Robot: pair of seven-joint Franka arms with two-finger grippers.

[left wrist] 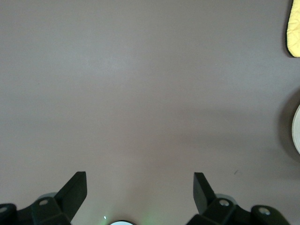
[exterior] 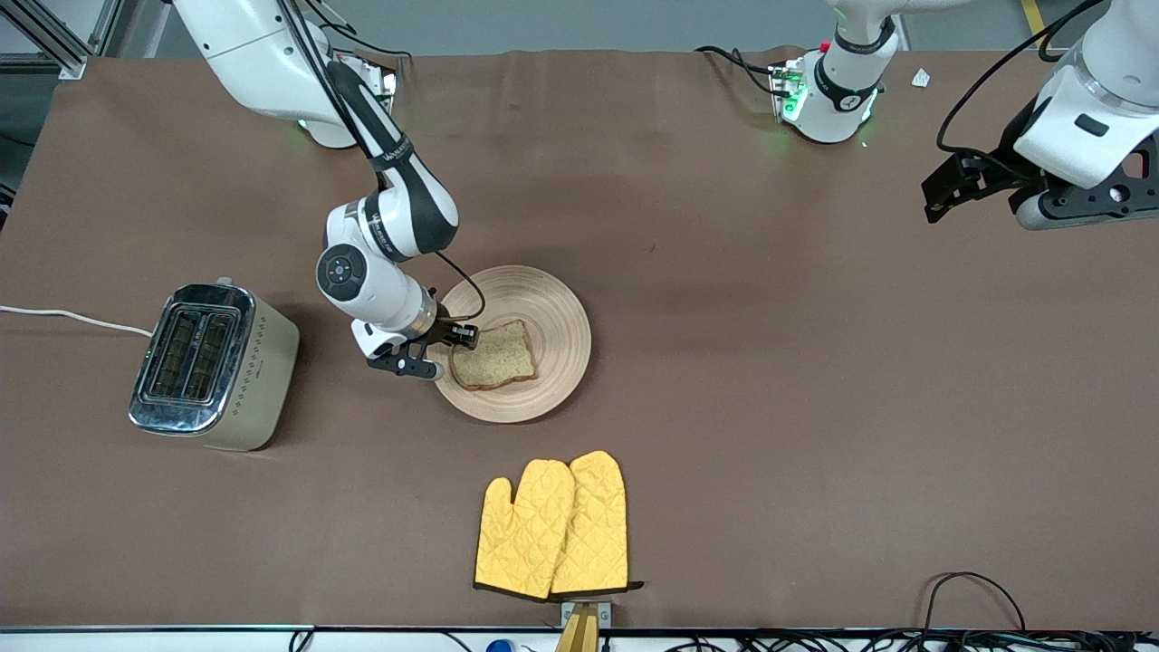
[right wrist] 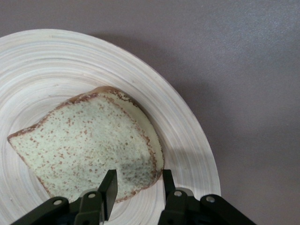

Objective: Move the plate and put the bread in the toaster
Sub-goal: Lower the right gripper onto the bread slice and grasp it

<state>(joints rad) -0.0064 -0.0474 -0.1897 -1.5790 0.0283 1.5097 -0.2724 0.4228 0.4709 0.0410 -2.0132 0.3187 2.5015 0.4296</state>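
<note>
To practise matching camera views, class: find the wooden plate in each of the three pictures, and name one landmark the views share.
Front view: the plate lies mid-table, bread on it, right pincer at its rim.
Left wrist view: only a pale sliver of the plate shows at the picture's edge.
Right wrist view: the plate fills most of the picture, under the bread.
Shared landmark: the brown table.

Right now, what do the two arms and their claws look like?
Both arms have glossy white shells with black joint bands and black cables running along them. The right arm's wrist carries a round dark button panel. The right claw and the left claw are matte black, with flat, tapered fingers on bolted black brackets. Green lights glow at one base.
</note>
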